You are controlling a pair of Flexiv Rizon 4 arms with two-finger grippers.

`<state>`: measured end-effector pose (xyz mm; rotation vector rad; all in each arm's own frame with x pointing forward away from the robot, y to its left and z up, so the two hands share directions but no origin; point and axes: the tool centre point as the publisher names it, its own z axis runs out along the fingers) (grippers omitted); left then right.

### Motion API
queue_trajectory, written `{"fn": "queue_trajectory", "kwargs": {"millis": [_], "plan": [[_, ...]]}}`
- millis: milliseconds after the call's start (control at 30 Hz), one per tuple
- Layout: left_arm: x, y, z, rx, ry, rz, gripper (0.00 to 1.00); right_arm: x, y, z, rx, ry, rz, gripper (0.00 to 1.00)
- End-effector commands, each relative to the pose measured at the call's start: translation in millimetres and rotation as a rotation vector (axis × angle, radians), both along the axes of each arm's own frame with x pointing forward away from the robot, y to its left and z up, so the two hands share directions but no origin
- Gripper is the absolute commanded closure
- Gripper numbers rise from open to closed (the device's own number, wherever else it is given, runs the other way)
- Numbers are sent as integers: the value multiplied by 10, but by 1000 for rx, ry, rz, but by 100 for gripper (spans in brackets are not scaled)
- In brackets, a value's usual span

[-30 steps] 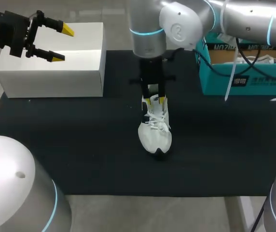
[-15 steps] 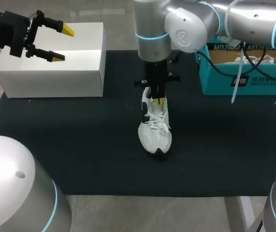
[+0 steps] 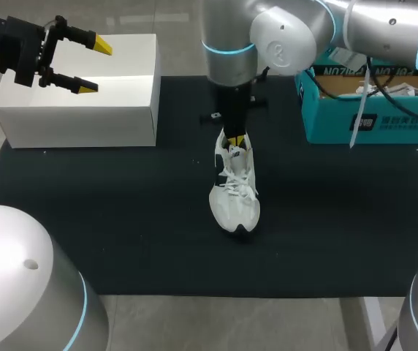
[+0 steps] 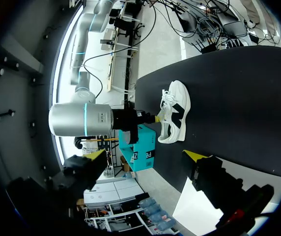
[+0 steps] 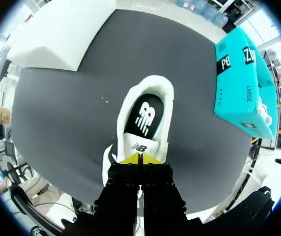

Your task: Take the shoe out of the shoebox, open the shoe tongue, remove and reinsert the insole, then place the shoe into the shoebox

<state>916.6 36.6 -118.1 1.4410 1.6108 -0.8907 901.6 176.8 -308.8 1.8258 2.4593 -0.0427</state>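
1. Nearest is a strip of bare grey floor (image 3: 216,322). Beyond it lies one black mat (image 3: 121,219) that covers most of the work surface.
2. One white shoe (image 3: 234,197) with black side marks stands upright near the middle of the mat, toe at the near side and heel at the far side. Its laces are loose, and the right wrist view shows one black insole (image 5: 145,115) lying inside it.
3. The right gripper (image 3: 234,139) hangs straight down over the shoe's opening. Its yellow tips are pressed together right at the tongue; whether any of the tongue is pinched between them cannot be told.
4. At the far edge of the mat are two boxes, well apart: one white box (image 3: 77,110) on the left and one open teal shoebox (image 3: 384,124) on the right.
5. The left gripper (image 3: 94,67) hovers over the white box with its fingers spread wide and nothing between them.
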Motion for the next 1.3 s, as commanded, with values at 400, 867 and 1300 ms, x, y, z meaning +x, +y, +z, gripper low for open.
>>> {"fn": "queue_trajectory", "kwargs": {"millis": [400, 867, 1300], "plan": [[-1, -3, 5, 4, 1, 0, 0, 179, 234, 245, 191, -13, 528, 100], [-1, -3, 5, 4, 1, 0, 0, 298, 178, 344, 36, -44, 732, 100], [-1, -3, 5, 4, 1, 0, 0, 716, -50, 361, -154, -33, 1003, 100]]}}
